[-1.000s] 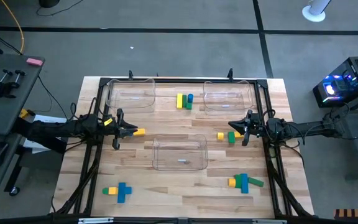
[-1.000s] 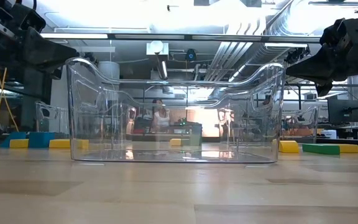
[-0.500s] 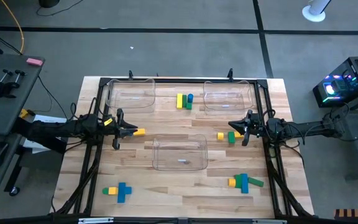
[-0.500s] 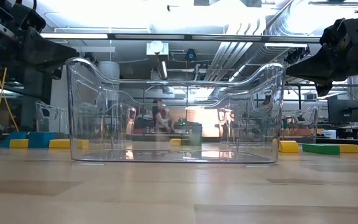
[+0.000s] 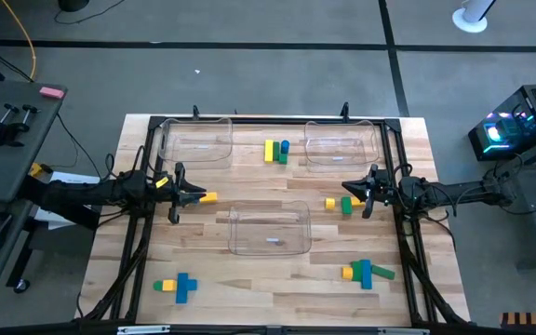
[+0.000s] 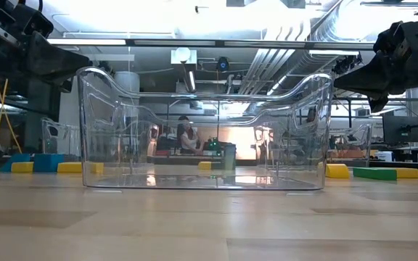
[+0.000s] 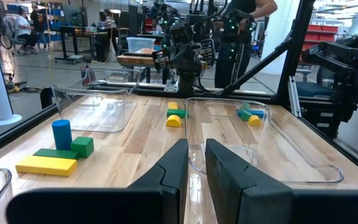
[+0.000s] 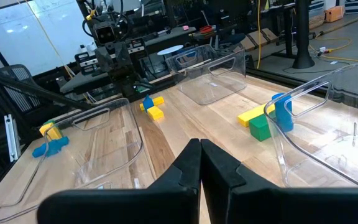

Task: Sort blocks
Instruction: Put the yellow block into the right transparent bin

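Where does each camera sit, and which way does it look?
High view: overhead, looking straight down on the wooden table; both arms, left gripper and right gripper, show.
Low view: at tabletop height, looking level through the middle clear plastic tray; arms enter the upper corners.
Left wrist view: on the left arm, facing the right arm past its slightly parted fingers.
Right wrist view: the mirror, past shut fingers.
Both wrist views share the blue cylinder block.

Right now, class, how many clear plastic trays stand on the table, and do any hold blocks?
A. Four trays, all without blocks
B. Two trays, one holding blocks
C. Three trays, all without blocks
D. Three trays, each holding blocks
C. The high view shows three clear trays, the far left tray, the far right tray and the near middle tray, with every block lying outside them.
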Available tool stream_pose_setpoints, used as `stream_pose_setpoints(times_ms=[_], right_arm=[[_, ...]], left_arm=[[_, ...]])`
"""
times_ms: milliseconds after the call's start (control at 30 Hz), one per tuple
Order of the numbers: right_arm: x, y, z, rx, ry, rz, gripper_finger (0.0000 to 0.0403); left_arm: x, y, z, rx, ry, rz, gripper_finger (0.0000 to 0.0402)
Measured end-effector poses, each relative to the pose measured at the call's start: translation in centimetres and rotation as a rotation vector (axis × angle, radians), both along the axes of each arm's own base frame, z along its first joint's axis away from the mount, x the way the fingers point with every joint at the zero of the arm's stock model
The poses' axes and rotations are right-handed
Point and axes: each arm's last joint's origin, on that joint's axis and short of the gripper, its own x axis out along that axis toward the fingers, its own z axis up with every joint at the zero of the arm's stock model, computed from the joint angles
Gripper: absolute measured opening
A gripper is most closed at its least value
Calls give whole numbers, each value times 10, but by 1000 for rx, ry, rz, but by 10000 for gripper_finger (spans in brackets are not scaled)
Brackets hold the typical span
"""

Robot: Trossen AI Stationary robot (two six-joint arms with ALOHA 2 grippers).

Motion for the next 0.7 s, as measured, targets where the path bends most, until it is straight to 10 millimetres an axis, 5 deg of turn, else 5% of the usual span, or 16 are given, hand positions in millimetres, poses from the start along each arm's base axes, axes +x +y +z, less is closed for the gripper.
stream_pose_setpoints(times_ms=[67,267,400,467,533,700], right_arm=[[1,-2,6,-14,-74,-67,1],[-18,-17,56,440,-815,-423,1],[-31,-19,100,198,-921,-355,1],[-30,-16,130,38,-793,-240,1],[-29,-14,155,-38,-488,-157,0],[-37,-13,184,43,300,-95,1]], left_arm=[[0,0,0,0,0,0,44],[0,0,0,0,0,0,44],[0,0,0,0,0,0,44],[0,0,0,0,1,-1,44],[0,0,0,0,0,0,44],[0,0,0,0,1,0,44]])
